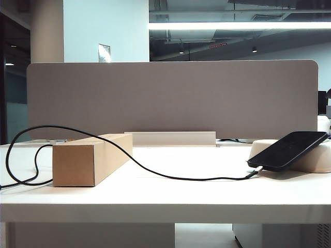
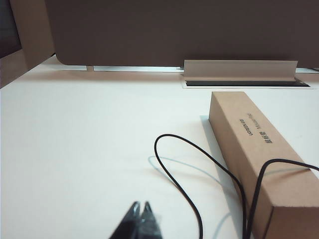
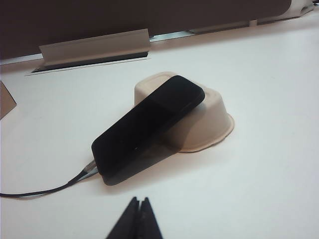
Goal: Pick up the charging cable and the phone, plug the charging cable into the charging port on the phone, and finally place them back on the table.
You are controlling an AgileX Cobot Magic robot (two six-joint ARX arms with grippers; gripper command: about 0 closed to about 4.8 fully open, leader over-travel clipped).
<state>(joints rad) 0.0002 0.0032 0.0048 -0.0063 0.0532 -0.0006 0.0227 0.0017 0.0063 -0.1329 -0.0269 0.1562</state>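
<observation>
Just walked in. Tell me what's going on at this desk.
Nothing is being handled right now. The phone leans on an upturned off-white tray, with the charging cable plugged into its lower end and trailing over a cardboard box. Left claw and right claw hang shut and empty above the table.

An office; a white desk (image 1: 165,199) backed by a grey partition (image 1: 170,98), with a cable-port flap (image 1: 170,138) at its rear. Beyond: open ceiling, ducts, a strip light (image 1: 238,25).
</observation>
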